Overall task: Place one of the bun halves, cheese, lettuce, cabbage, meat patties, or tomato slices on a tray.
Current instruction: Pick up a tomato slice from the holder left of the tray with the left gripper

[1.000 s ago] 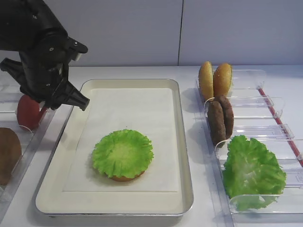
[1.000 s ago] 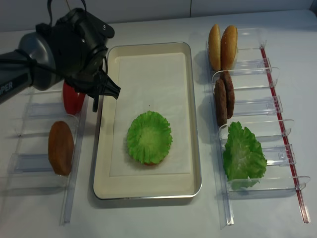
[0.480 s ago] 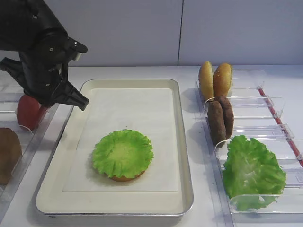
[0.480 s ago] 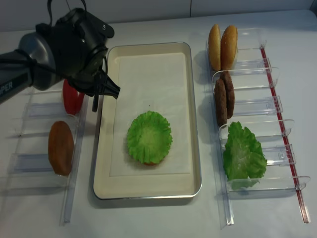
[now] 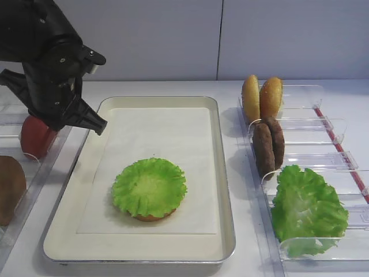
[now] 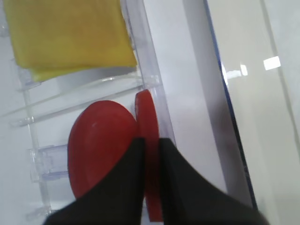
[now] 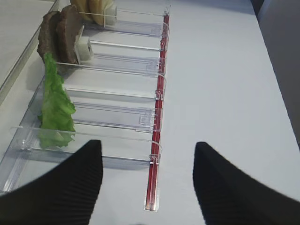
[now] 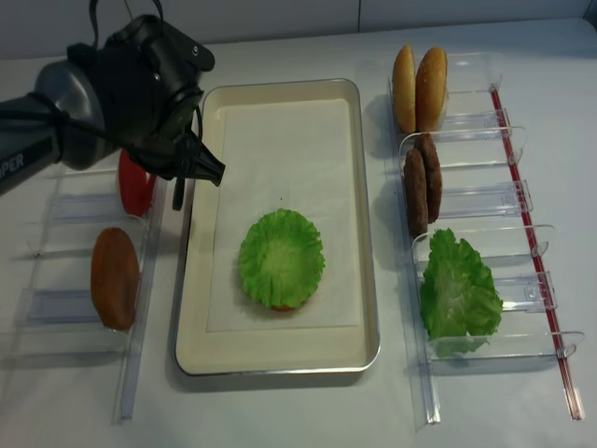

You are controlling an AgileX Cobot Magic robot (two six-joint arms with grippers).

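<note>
Left arm is reaching in from the left edge, bulky black wrist tipped down over the clear bins beside the tray (image 8: 280, 359). The left hand (image 6: 151, 154) has its two fingers pinched tight on the edge of a tomato slice (image 6: 149, 140) standing upright in its bin; the wrist view shows the thin red disc squeezed between the dark pads. A second tomato slice (image 6: 101, 145) sits right behind it, touching it. Past the fingertips, one compartment further along, is the yellow cheese (image 6: 70, 35).

From the hand, the tray is just to the side, and on its paper liner there's a lettuce leaf (image 8: 281, 257) lying on a bun half (image 5: 151, 217), only a sliver of bun peeking out. A brown patty (image 8: 115, 277) sits in the same bin row, nearer the camera than the hand.

Well across the tray from the hand: two bun halves (image 8: 418, 75) on edge, two meat patties (image 8: 422, 183) on edge, and another lettuce leaf (image 8: 457, 291), all in clear bins on the white worktop (image 8: 280, 411).

The right hand (image 7: 147, 187) hangs above the worktop near the lettuce bin, fingers spread wide, holding nothing.
</note>
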